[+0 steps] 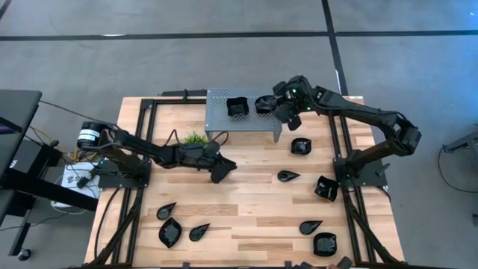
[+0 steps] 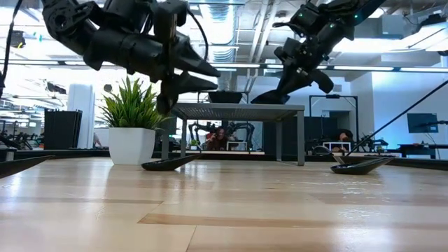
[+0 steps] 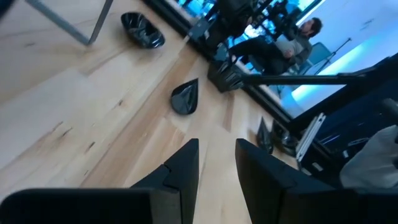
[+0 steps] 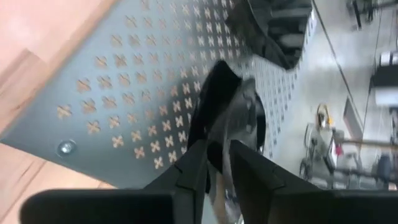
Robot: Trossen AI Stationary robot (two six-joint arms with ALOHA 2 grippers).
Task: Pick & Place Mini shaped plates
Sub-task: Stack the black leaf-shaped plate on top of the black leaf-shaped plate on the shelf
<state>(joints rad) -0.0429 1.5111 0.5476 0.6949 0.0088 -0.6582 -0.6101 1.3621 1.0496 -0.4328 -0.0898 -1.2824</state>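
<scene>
A grey perforated metal stand (image 1: 224, 119) stands at the table's far middle, with one squarish black mini plate (image 1: 237, 107) resting on its top. My right gripper (image 1: 275, 107) is over the stand's right end, part open around a second black mini plate (image 1: 264, 104), which also shows in the right wrist view (image 4: 239, 112). My left gripper (image 1: 223, 171) hovers open and empty above the table's middle, in front of the stand. In the left wrist view a teardrop plate (image 3: 185, 98) and a squarish plate (image 3: 143, 30) lie on the wood beyond my left gripper's fingers (image 3: 186, 165). My right gripper has its two fingers apart around the plate's rim (image 4: 216, 134), on the side toward the table's right edge. The fingers slant down from the right. The plate sits tilted at the stand's top (image 2: 269, 96); I cannot tell whether it touches the stand.
Loose black plates lie on the table's right half (image 1: 301, 146), (image 1: 287, 176), (image 1: 326, 188), (image 1: 311, 226), (image 1: 325, 243) and near left (image 1: 166, 211), (image 1: 169, 233), (image 1: 199, 232). A small green plant (image 1: 196, 137) stands left of the stand. Black frame rails run along both sides.
</scene>
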